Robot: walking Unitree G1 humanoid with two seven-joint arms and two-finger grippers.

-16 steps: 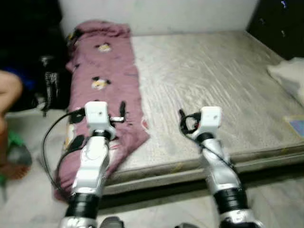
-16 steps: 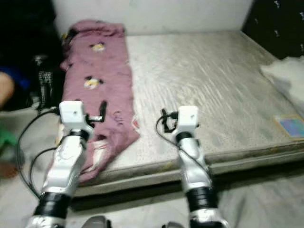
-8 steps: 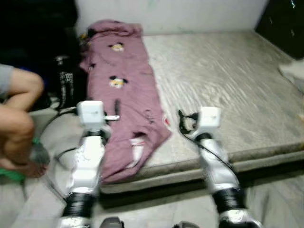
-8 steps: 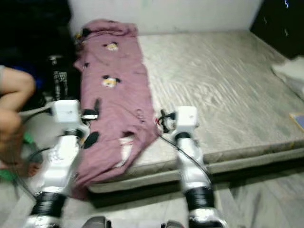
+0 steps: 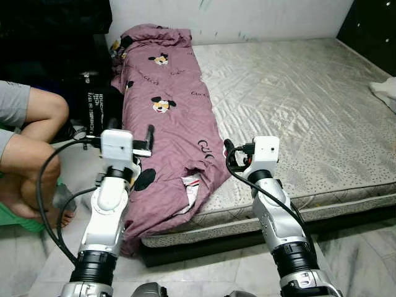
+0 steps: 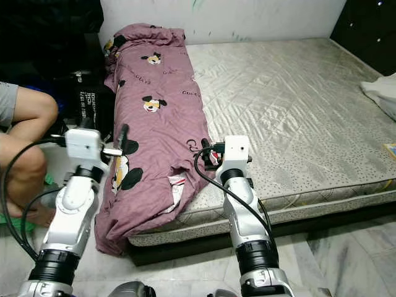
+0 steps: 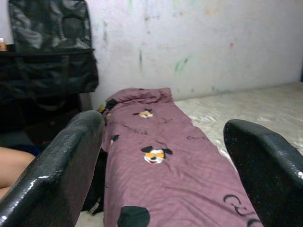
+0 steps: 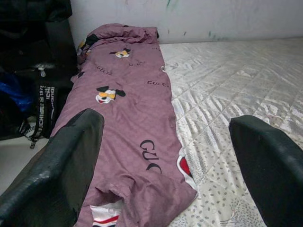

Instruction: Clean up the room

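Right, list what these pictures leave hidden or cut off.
- Person: left eye view, cut by the left edge; legs and shorts show.
- White cloth: cut by the right edge, so its kind is unclear.
- Purple blanket: its lower end hangs over the mattress edge behind the left gripper.
- Black bag: left wrist view, contents too dark.

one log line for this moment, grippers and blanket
left gripper: open, raised beside bed | right gripper: open, above mattress edge | purple blanket: untouched, hanging off mattress
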